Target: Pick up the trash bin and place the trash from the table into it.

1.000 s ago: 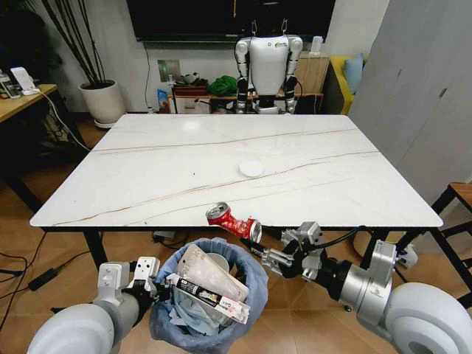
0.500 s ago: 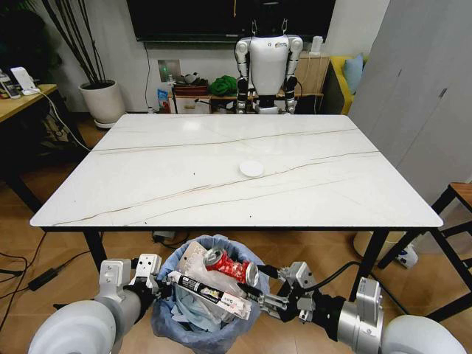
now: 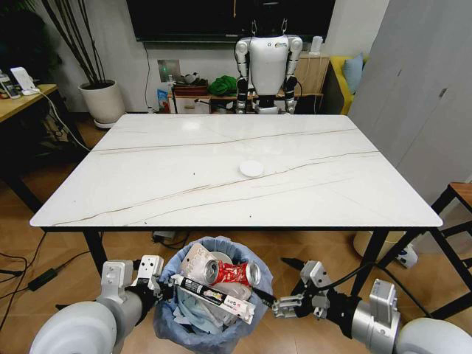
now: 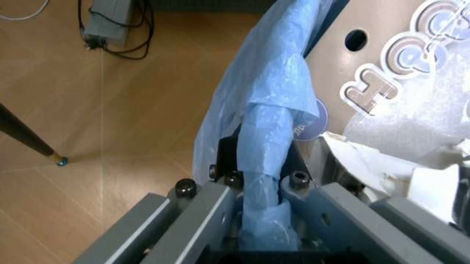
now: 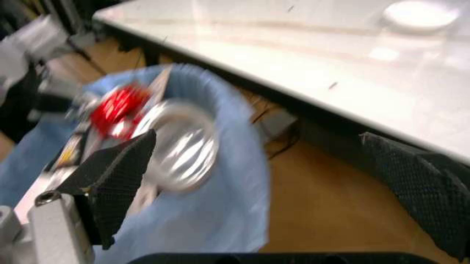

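The trash bin [image 3: 247, 313], lined with a crinkled light-blue bag, hangs below the table's front edge [image 3: 236, 228], full of litter. My left gripper [image 3: 160, 285] is shut on its rim; in the left wrist view the blue bag [image 4: 268, 126] is pinched between the fingers [image 4: 198, 220]. A crushed red can [image 3: 231, 273] lies on top of the trash in the bin, beside a long black-white packet [image 3: 210, 295]. My right gripper [image 3: 277, 281] stands open just right of the bin, apart from the can [image 5: 121, 107]. A round white lid [image 3: 251, 168] rests mid-table.
Black table legs [image 3: 94, 249] stand either side of the bin. A dark stool [image 3: 459, 199] is at the right and a yellow desk [image 3: 22, 99] at the left. A standing humanoid robot [image 3: 268, 63] and a potted plant [image 3: 103, 99] are beyond the table.
My right gripper lowered the red can from table height to the bin, let it go and drew back to the right, open. The can now lies in the bin.
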